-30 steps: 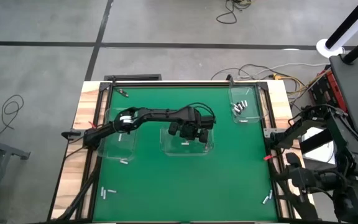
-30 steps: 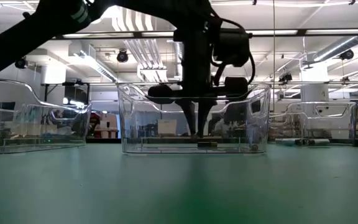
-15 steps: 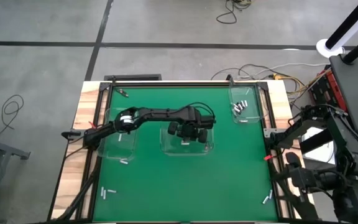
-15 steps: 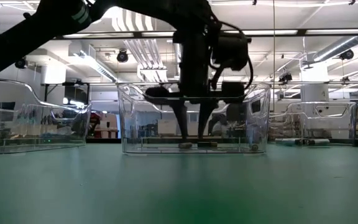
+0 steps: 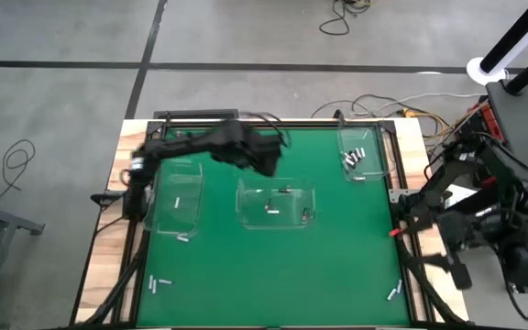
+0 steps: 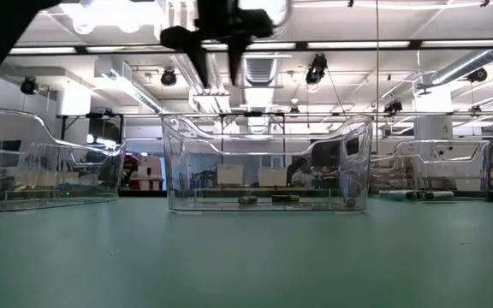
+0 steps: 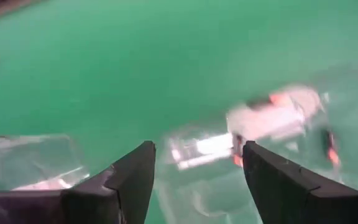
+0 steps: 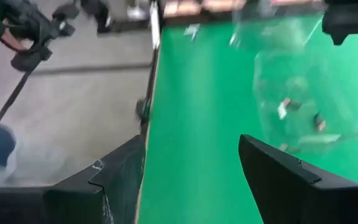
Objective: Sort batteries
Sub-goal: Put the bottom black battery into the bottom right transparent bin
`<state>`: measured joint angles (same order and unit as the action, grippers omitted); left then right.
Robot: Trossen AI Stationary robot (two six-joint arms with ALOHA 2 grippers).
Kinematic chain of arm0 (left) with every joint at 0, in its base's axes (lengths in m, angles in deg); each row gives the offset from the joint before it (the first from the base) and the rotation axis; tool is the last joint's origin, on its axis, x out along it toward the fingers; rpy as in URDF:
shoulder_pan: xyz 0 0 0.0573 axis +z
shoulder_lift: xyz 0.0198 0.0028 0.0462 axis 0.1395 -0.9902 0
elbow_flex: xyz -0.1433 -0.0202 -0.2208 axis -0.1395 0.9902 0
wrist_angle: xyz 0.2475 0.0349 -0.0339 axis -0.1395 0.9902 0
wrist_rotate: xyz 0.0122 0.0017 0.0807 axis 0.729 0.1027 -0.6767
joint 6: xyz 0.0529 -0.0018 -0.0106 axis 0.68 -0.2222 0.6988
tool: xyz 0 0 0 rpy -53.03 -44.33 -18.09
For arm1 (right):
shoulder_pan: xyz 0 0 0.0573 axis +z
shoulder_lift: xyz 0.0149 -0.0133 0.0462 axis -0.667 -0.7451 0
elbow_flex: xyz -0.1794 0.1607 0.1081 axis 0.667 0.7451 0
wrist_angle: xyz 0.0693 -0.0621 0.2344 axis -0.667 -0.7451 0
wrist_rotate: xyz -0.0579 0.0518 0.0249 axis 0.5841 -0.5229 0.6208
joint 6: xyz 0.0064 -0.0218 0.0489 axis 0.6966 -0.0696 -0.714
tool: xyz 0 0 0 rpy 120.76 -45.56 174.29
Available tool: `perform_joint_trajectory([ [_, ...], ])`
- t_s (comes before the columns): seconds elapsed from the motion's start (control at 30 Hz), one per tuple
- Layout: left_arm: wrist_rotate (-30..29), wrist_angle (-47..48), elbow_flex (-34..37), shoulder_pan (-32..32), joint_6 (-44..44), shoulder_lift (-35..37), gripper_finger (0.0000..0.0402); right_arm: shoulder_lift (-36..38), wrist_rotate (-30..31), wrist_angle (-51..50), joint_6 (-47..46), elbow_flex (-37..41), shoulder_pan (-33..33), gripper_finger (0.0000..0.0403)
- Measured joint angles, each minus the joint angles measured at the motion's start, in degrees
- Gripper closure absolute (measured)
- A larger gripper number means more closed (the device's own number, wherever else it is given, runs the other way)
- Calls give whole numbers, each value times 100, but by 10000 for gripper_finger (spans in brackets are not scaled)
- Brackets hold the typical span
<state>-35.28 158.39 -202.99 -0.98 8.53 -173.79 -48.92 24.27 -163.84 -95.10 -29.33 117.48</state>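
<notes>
Three clear plastic bins stand on the green mat: a left bin, a middle bin and a far-right bin. Batteries lie on the middle bin's floor, and there are more in the far-right bin. One lies in the left bin. Loose batteries rest on the mat. My left gripper hangs open and empty, high above the middle bin's far-left corner. My right gripper is open and empty, off the table's right edge.
One more loose battery lies by the left bin's near edge. A small dark object sits at the mat's far-left corner. A black frame borders the mat. The near half of the mat holds only scattered batteries.
My left gripper has opened low inside the middle bin and let go of a battery, which now lies on the bin's floor. It has then risen out of the bin and drawn back toward the table's far-left side. My right arm has shifted beside the right edge.
</notes>
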Motion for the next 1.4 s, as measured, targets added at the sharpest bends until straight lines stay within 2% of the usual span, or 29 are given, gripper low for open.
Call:
perform_joint_trajectory([
  [0.13, -324, 41, 923, 660, -5, 771, 182, 200, 574, -1, 286, 0, -196, 147],
  [0.3, -752, -216, 2487, 1721, -16, 1546, 181, 406, 643, 2, 533, 0, -739, 140],
  [0.4, -773, -954, 3417, 2545, 82, 1900, 182, 513, 639, 5, 692, 0, -1223, 141],
  [0.6, -279, -2361, 4800, 4083, -32, 2153, 191, 721, 574, 47, 1065, -33, -2737, 150],
  [0.77, 108, -3512, 5510, 4887, -539, 2136, 201, 750, 325, 171, 1681, -34, -4288, 156],
  [0.87, 159, -3880, 5764, 5118, -749, 2093, 208, 607, -111, 413, 2307, -8, -5283, 156],
  [1.1, 151, -3916, 5962, 5494, -1035, 1925, 220, 121, -2010, 1454, 4105, 271, -7271, 157],
  [1.27, 137, -3944, 5926, 5623, -1169, 1891, 224, -278, -3088, 1949, 5177, 354, -8214, 165],
  [1.4, 79, -3938, 5845, 5690, -1416, 1701, 230, -449, -3450, 1928, 5521, 354, -8595, 168],
])
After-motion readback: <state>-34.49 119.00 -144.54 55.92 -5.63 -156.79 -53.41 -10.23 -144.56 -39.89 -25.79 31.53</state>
